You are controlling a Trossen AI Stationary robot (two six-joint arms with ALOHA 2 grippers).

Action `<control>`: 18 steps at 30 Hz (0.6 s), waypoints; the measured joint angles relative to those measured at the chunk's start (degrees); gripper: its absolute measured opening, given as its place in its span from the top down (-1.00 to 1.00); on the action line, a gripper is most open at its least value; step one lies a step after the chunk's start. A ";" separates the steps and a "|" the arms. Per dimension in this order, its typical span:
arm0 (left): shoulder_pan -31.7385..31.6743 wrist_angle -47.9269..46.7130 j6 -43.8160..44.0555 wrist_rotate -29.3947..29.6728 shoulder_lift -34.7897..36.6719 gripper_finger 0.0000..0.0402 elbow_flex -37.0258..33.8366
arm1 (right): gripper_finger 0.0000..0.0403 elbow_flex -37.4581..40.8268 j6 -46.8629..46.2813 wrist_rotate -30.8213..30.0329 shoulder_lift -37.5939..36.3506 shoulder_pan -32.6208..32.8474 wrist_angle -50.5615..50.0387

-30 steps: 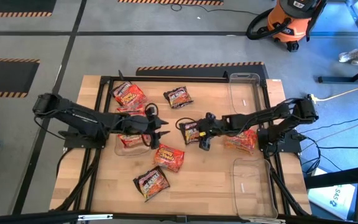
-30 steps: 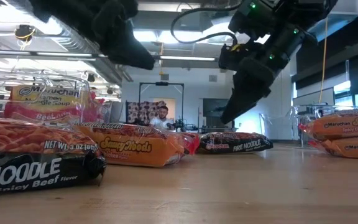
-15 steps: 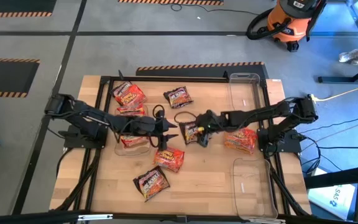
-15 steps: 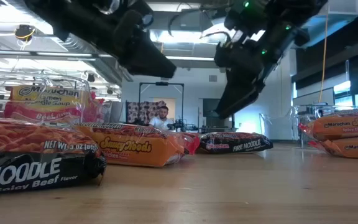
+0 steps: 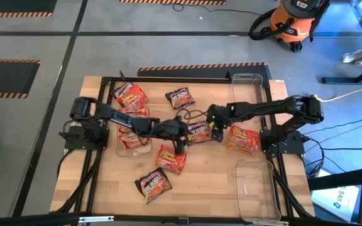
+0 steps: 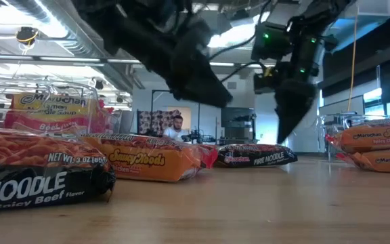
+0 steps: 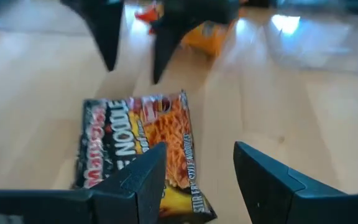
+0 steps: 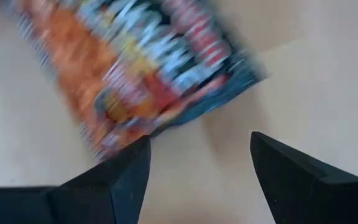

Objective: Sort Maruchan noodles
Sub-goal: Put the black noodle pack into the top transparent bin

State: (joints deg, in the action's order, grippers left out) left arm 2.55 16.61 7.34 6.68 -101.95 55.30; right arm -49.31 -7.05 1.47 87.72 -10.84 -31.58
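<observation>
A dark Maruchan noodle packet (image 5: 200, 132) lies flat on the wooden table near its middle. My left gripper (image 5: 185, 134) hangs just left of it, open, slanting down toward it; in the left wrist view the packet (image 7: 135, 149) lies ahead of the open fingers (image 7: 199, 149). My right gripper (image 5: 217, 130) hangs open just right of that packet, pointing steeply down (image 8: 199, 140), with the packet (image 8: 142, 68) ahead of it. Neither gripper touches anything. Other packets lie about: an orange-red one (image 5: 170, 158), a dark one (image 5: 153, 183) and a dark one (image 5: 180, 97).
A clear bin (image 5: 134, 139) at the left holds red-and-yellow packets. Two more clear bins stand at the far right (image 5: 247, 93) and near right (image 5: 253, 187). Packets also lie at the far left (image 5: 129, 95) and at the right (image 5: 244, 139). A person (image 6: 177, 127) sits in the room behind.
My left gripper has reached toward the table's right edge and come down, up to the dark packet in the middle. My right gripper has drawn back a little toward the right edge and tipped to point more steeply down. Both stay open.
</observation>
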 joint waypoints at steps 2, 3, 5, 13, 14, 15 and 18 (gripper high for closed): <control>-0.02 -0.53 1.05 0.00 -2.49 0.10 0.93 | -0.27 2.15 -0.11 3.43 0.04 0.04 2.91; -0.02 -0.72 1.59 0.02 -3.60 0.10 1.35 | -0.27 3.31 -0.27 4.78 0.04 0.00 5.19; -0.02 -0.17 2.66 0.01 -5.71 0.10 2.24 | -0.27 5.37 -1.48 6.57 0.07 -0.06 8.85; -0.02 -7.19 4.09 3.42 -7.02 0.10 2.43 | -0.27 8.44 -3.60 12.18 0.07 2.04 13.91; -0.06 -8.63 3.87 4.79 -6.79 0.10 2.41 | -0.27 8.57 -4.52 13.02 0.07 2.92 15.15; -0.13 -9.48 3.50 6.10 -6.76 0.10 2.43 | -0.27 8.69 -5.03 13.87 0.17 3.78 16.56; -0.25 -12.86 2.73 11.01 -6.70 0.10 2.43 | -0.27 8.75 -6.77 16.72 0.78 6.90 21.52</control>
State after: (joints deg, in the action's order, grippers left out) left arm 2.29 3.75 10.07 17.68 -108.65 57.74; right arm -40.56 -13.82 18.19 88.50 -3.94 -10.07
